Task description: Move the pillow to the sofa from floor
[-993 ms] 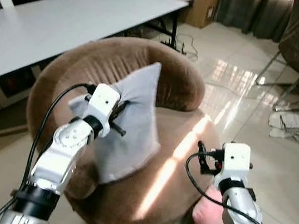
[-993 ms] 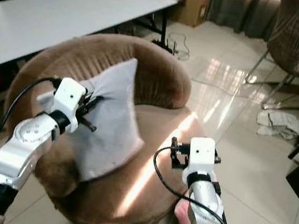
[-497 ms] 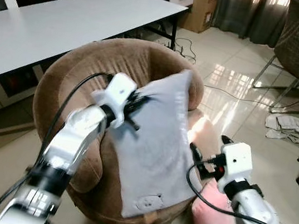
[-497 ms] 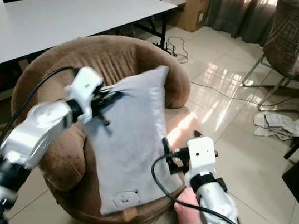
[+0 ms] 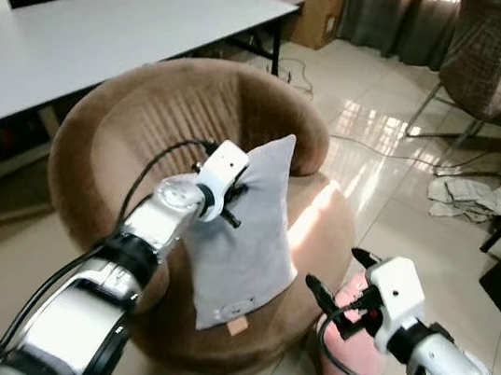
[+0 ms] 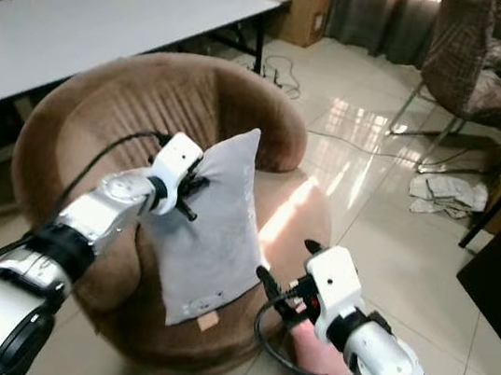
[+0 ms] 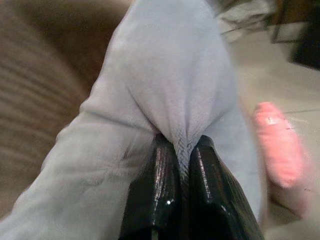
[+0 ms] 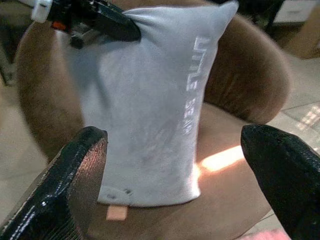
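The left hand (image 5: pixel 234 192) pinches a fold of the grey pillow (image 5: pixel 245 234), propping it upright on the brown sofa (image 5: pixel 139 114) seat so it can settle there. The right hand (image 5: pixel 339 274) hovers spread open beside it, near the pink pillow (image 5: pixel 346 372) on the floor.

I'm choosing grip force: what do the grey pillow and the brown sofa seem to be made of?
Grey pillow: soft woven or knit fabric, matte; it puckers between the left gripper fingers. Brown sofa: plush, velvet-like upholstery with faint ribbing and a slight sheen.

grey pillow (image 5: pixel 245 234), brown sofa (image 5: pixel 137 123), pink pillow (image 5: pixel 344 362)
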You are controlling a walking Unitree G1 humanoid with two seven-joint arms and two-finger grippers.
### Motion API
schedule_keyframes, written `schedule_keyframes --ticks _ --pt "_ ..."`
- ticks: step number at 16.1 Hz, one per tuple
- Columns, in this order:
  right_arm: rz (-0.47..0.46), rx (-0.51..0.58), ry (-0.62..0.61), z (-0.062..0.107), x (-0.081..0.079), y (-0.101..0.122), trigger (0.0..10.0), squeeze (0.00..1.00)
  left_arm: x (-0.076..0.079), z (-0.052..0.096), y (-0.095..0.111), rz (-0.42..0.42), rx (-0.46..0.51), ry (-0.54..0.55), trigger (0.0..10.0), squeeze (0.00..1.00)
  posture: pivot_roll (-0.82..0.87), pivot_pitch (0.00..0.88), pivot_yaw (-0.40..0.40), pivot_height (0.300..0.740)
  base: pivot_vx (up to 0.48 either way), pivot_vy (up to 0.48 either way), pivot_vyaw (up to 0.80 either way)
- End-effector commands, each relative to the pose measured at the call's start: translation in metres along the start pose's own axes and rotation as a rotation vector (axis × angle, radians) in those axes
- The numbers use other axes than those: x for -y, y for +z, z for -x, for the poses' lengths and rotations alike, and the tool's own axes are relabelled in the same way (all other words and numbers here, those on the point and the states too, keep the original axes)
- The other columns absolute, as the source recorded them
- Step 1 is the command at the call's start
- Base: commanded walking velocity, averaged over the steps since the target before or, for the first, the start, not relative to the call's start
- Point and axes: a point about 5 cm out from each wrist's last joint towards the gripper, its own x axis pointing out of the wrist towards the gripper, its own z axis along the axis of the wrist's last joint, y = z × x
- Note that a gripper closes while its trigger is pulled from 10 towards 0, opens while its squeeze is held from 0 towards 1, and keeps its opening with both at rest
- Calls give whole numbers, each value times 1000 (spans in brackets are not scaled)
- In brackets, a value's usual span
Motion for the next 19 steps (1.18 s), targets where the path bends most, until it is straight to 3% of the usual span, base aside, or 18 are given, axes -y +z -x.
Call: schedule_keyframes --ticks 1,3,5,6,10,11,19 --pt "-1 8 41 -2 -7 5 10000 0 -12 0 -3 -10 -29 101 10000 0 -118 102 101 740 0 0 0" --pt "-20 -9 61 -4 -14 1 10000 0 -18 -1 -7 2 -70 189 10000 0 -131 127 99 740 0 0 0" --pt "-44 -51 78 -17 -17 -16 10000 0 -26 0 -10 -14 -117 266 10000 0 -142 151 102 740 0 0 0" --pt "-54 -101 89 -32 -19 -37 10000 0 -35 3 -12 -40 -145 332 10000 0 -148 166 101 740 0 0 0" --pt "-37 -166 15 -58 -16 -69 10000 0 -42 4 -1 -45 -108 353 10000 0 -160 183 93 740 0 0 0" --pt "-33 -170 -8 -60 -16 -77 10000 0 -46 5 0 -32 -105 371 10000 992 -169 187 94 740 0 0 0" --pt "-41 -116 -79 -66 -22 -94 10000 0 -63 11 25 -85 -33 513 10000 1000 -175 175 87 740 0 0 0"
